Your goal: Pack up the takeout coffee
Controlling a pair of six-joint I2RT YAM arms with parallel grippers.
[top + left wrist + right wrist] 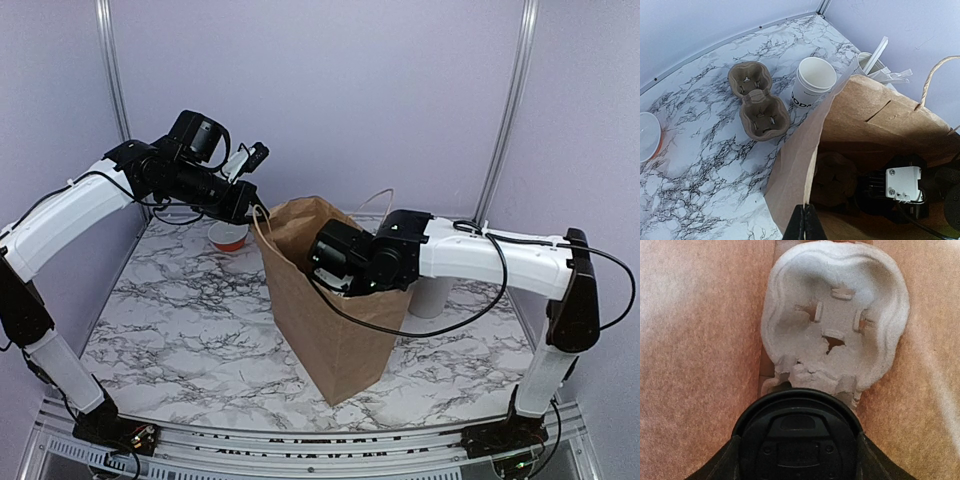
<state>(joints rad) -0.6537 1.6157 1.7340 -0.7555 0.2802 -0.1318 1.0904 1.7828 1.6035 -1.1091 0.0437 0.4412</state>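
- On the left pincer (805, 227), fingers pressed fully together with the rim of the brown paper bag (335, 320) nipped between them.
- Bag upright near the middle of the desk (180, 320), a little toward the near edge, mouth open.
- Down inside the bag, the right pincer (797, 462), closed around the round black plastic lid (797, 432) with one finger against each side.
- Lid top facing the wrist camera; anything under it is hidden, so cannot tell whether the paper cup sits beneath.
- Lid inside the bag, over the bag floor, above one pocket of a two-cup grey pulp carrier lying flat there with its other pocket empty.
- Beyond the bag, toward the far right corner of the desk, a two-cup pulp carrier (757, 100) lying flat.
- Just beside that carrier, a lidless white cup (812, 82) with black lettering low on its side, standing upright; single or nested cannot be told.
- Past that cup, close to the bag's rim, a white cup of white utensils (867, 60).
- Near the far edge, left of the bag, a white-and-red bowl (228, 236).
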